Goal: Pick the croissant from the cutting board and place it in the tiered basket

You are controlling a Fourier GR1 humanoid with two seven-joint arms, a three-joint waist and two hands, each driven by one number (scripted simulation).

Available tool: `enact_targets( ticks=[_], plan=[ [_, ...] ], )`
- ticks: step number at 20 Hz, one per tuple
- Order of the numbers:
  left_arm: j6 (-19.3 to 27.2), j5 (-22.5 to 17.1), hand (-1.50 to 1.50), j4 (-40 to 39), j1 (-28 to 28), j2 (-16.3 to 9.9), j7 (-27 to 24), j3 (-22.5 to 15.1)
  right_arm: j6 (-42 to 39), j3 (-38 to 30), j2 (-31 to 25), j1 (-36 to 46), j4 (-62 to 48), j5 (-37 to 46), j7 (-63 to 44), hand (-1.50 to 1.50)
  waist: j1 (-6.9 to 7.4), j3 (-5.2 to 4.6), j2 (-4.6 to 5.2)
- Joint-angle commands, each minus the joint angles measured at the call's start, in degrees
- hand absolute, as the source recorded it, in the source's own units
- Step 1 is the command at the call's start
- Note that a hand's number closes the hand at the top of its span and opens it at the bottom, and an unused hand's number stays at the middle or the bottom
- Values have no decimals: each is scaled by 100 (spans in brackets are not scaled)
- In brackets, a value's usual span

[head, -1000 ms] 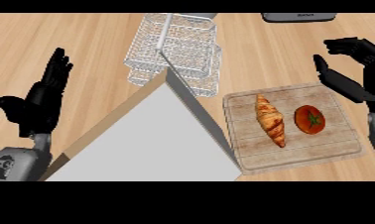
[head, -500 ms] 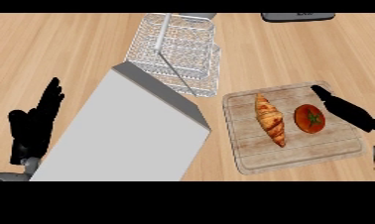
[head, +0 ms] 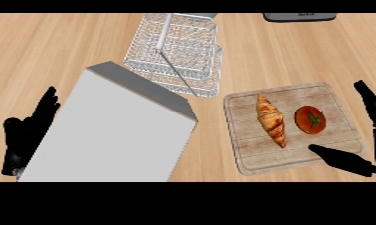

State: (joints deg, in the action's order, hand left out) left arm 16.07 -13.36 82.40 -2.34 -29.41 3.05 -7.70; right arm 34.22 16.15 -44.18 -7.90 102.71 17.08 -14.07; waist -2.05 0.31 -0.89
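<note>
A golden-brown croissant [head: 271,120] lies lengthwise on the left half of the pale wooden cutting board [head: 249,154] at the right. A red tomato [head: 311,120] sits beside it on the same board. The white wire tiered basket [head: 176,52] stands at the top centre, nothing showing inside it. My right hand [head: 343,160] is open at the board's lower right corner, thumb over the board's edge, other fingers [head: 365,94] rising past the right rim. It is apart from the croissant. My left hand [head: 29,137] rests open at the far left, fingers up.
A large grey slab-like box [head: 110,134] fills the lower left, its top edge close to the basket's front. A dark object [head: 300,17] sits at the upper right edge. Bare wooden counter [head: 66,45] surrounds everything.
The right hand has dropped from the upper right down to the board's lower right corner. The grey box's top edge has shifted left, and the left hand sits lower.
</note>
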Motion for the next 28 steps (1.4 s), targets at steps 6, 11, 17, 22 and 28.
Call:
enact_targets(
  ticks=[6,11,17,22,28],
  plan=[
    [193,46,0,-28,-104,721,-88,-502,-842,596,-752,-6,724,2146,-2759,-150,80,-123,74],
    [218,135,0,112,-91,923,-12,-810,-1543,1066,-192,548,886,3173,-4231,-150,269,-83,112],
    [246,179,0,47,-222,930,-160,-808,-2805,1752,382,1075,971,4263,-5459,-150,318,-71,93],
    [237,88,0,215,-78,883,48,-765,-3587,2033,1141,1334,343,4681,-5992,-150,347,-60,111],
    [395,197,0,137,-3,925,84,-780,-4167,2065,1974,1686,-53,4872,-6106,-150,291,-51,113]
  ],
)
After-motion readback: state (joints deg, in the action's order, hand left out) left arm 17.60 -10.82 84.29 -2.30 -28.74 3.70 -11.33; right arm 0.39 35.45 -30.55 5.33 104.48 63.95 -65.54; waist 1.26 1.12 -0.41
